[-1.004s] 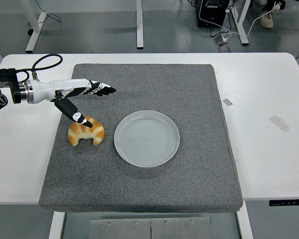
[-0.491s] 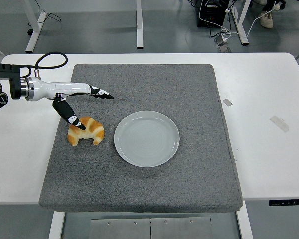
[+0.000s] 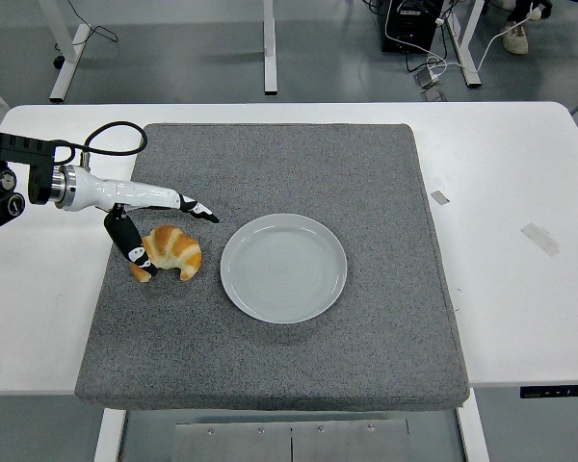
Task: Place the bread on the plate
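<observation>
— What's changed on your screen since a second ago?

— My left hand [image 3: 159, 223] has dropped lower and drawn in toward the bread [image 3: 170, 252]. A second ago the thumb lay across the top of the roll with the fingers held high and apart from it. Now the thumb sits at the roll's left end and the fingers [image 3: 198, 210] reach out over its far side, so the hand straddles it, spread, not closed on anything.

— And the bread itself?

— I see it on the grey mat [image 3: 366, 183], left of the plate [image 3: 283, 268] and apart from its rim. It doesn't look to have turned, and it lies in about the same spot. The plate holds nothing and has not moved.

— Anything you can't make out?

— Whether the thumb tip actually presses the crust or merely sits beside it; the black tip blends into the shadow there. The fingers overlap each other from this angle, so I can't count them. The arm is cut off at the picture's left edge. On the white worktop [image 3: 520, 164], right of the mat, lie two small bits of tape [image 3: 540, 238].
</observation>
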Action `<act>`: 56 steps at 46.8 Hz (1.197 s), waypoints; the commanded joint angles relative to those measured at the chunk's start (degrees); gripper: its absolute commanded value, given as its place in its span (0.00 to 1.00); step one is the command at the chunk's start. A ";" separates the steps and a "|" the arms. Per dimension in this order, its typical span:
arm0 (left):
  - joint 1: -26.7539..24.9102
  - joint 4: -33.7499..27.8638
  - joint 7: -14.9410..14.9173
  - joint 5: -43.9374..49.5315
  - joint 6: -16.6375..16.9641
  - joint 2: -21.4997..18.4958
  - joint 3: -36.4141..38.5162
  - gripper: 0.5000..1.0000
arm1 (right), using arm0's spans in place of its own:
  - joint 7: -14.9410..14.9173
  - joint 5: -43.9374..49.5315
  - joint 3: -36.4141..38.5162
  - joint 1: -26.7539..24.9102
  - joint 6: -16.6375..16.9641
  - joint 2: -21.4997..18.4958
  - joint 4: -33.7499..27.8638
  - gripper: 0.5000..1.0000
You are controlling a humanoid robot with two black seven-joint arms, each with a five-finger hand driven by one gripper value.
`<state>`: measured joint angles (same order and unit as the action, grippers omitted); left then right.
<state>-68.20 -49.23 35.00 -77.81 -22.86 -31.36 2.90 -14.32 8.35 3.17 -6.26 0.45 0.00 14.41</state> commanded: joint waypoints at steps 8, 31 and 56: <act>0.35 0.01 0.00 -0.58 0.45 -0.01 0.53 0.91 | 0.00 0.00 0.08 0.02 -0.01 0.00 0.01 1.00; 0.97 0.01 0.00 -1.64 2.73 -0.01 1.58 0.72 | 0.00 0.00 0.08 -0.06 -0.01 0.00 0.01 1.00; 0.35 0.19 0.00 -1.11 7.13 0.51 5.10 0.24 | 0.00 0.00 -0.09 0.02 -0.01 0.00 0.01 1.00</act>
<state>-67.57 -49.06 34.99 -79.30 -15.75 -30.85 8.03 -14.33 8.35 3.11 -6.30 0.43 0.00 14.42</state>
